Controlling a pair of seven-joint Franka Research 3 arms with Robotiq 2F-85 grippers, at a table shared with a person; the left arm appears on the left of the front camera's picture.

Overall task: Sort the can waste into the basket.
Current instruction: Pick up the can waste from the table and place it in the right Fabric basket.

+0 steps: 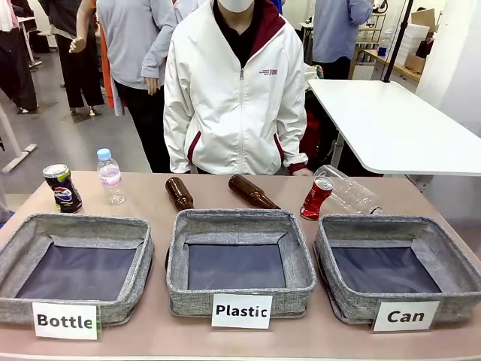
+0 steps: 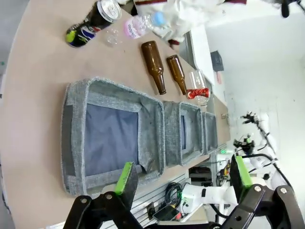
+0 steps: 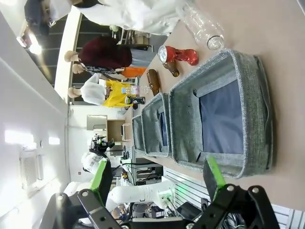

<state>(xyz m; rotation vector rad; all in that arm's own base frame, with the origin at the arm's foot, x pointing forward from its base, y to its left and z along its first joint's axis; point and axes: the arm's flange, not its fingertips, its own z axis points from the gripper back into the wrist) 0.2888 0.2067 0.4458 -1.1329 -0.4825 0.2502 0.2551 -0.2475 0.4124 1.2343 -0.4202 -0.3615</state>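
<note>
Red dented can (image 1: 316, 197) tilting just beside clear bottle (image 1: 349, 192), far side of basket (image 1: 347, 304): loose grab risking knocking both. Blue can (image 1: 62, 188) sitting far left. Left gripper (image 2: 182, 171), right gripper (image 3: 156, 171) hanging released, empty.

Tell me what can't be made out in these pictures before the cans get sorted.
Front view: the person's hands, hidden below the table's far edge.
Front view: print on the dark blue can, too small to read.
Front view: part of the clear bottle, behind the red can.
Left wrist view: inside of the Can basket, far off and edge-on, hidden by its own wall.
</note>
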